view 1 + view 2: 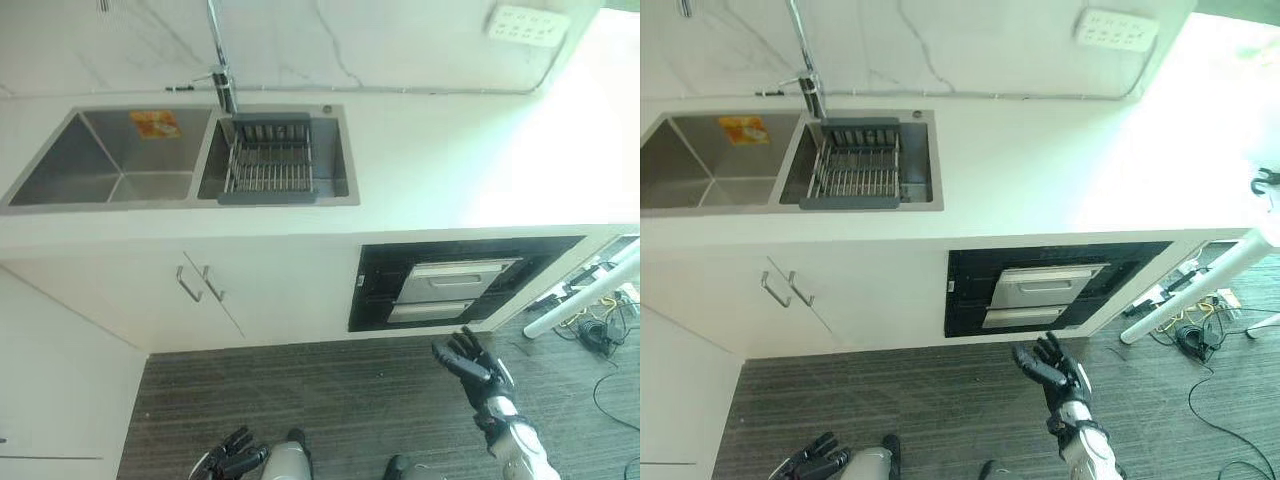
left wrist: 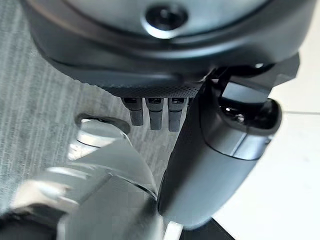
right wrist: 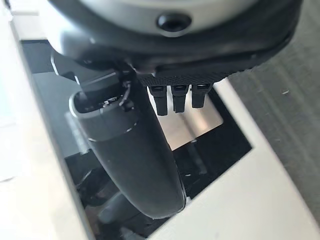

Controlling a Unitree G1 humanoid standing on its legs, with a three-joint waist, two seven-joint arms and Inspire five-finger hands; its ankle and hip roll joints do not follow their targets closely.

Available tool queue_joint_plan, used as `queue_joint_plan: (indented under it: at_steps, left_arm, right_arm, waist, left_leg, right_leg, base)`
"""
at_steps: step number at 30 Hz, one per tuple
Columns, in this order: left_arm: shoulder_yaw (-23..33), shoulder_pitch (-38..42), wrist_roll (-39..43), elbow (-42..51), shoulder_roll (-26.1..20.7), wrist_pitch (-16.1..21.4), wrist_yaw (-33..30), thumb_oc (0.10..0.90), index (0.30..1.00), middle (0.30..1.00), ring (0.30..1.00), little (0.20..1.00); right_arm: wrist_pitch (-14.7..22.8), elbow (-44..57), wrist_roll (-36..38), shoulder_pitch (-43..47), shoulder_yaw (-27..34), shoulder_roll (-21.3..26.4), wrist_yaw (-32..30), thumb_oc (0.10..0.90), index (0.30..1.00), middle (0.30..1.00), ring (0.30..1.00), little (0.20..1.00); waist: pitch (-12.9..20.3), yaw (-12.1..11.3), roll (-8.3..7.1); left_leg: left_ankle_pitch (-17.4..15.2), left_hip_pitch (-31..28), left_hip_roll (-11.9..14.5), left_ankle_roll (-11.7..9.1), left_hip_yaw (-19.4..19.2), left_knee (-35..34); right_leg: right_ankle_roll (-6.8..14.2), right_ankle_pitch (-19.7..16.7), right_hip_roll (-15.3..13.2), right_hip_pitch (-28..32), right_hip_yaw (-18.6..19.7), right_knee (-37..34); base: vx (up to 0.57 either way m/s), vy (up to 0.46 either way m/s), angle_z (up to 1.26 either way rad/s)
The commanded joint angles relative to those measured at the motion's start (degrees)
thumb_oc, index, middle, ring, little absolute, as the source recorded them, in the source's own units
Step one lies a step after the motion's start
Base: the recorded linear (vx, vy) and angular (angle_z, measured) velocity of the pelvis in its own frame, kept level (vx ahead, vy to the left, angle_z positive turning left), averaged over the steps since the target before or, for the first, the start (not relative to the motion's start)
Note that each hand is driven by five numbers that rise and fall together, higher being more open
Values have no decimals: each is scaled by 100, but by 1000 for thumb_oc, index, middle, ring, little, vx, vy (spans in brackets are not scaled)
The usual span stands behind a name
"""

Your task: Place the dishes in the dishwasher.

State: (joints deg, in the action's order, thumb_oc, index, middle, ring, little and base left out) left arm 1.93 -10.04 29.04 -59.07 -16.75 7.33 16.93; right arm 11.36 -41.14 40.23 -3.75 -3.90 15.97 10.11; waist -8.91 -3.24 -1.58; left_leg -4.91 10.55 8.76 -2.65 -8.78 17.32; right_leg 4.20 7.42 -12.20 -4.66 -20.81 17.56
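Note:
The dishwasher (image 1: 455, 285) is a black-fronted unit with silver pull panels, built in under the white counter to the right of the sink. My right hand (image 1: 472, 366) is raised just below its front, fingers straight and spread, holding nothing. In the right wrist view the silver panel (image 3: 202, 117) shows past the fingers (image 3: 174, 97). My left hand (image 1: 232, 455) hangs low over the floor at the lower left, fingers relaxed and empty. A grey dish rack (image 1: 268, 160) sits in the right sink basin; I cannot make out any dishes in it.
A double steel sink (image 1: 95, 165) with a tall faucet (image 1: 220, 60) is set in the counter (image 1: 450, 150). White cabinet doors with handles (image 1: 200, 285) stand left of the dishwasher. A white pole (image 1: 585, 300) and cables (image 1: 600, 335) lie at the right on the striped floor (image 1: 330, 400).

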Motion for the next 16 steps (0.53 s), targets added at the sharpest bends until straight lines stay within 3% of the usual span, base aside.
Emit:
queue_joint_plan:
  at_steps: [1,7,10,11,16]
  left_arm:
    - [-12,122,233,32,-57,39,84,800,900,900,900,900]
    - [26,340,26,-273,46,66,-12,800,900,900,900,900]
    - [-1,535,-150,-416,30,-54,84,800,900,900,900,900]
    - [-34,645,-286,-479,40,-160,154,800,900,900,900,900]
    - [-107,731,-367,-898,54,-107,254,800,900,900,900,900]
  right_arm:
    - [380,-100,-530,649,180,25,288,800,900,900,900,900]
    - [302,-1446,-1249,622,29,18,258,800,900,900,900,900]
    - [270,-1732,-1508,545,57,104,73,800,900,900,900,900]
    - [212,-1935,-1321,484,157,160,47,800,900,900,900,900]
    - [341,-2577,-1429,353,444,142,209,800,900,900,900,900]
  waist:
    - [-54,-159,86]
    - [-58,-193,232]
    - [-25,-91,245]
    - [14,-49,250]
    - [166,39,248]
  left_leg:
    - [-721,-516,171,-145,-80,-13]
    - [-583,-520,237,-315,50,-13]
    - [-576,-588,223,-297,-421,-13]
    - [-754,-687,171,-321,-483,-13]
    - [-869,-664,110,-269,-434,-13]
  right_leg:
    - [316,291,-158,240,62,-37]
    - [124,439,-21,255,17,-37]
    - [147,459,-121,243,-170,-37]
    - [248,506,-171,356,-256,-37]
    - [312,473,-179,377,-263,-37]
  base:
    - [8,-131,-11]
    - [-24,-118,6]
    - [-78,73,34]
    - [-15,191,91]
    - [30,155,47]
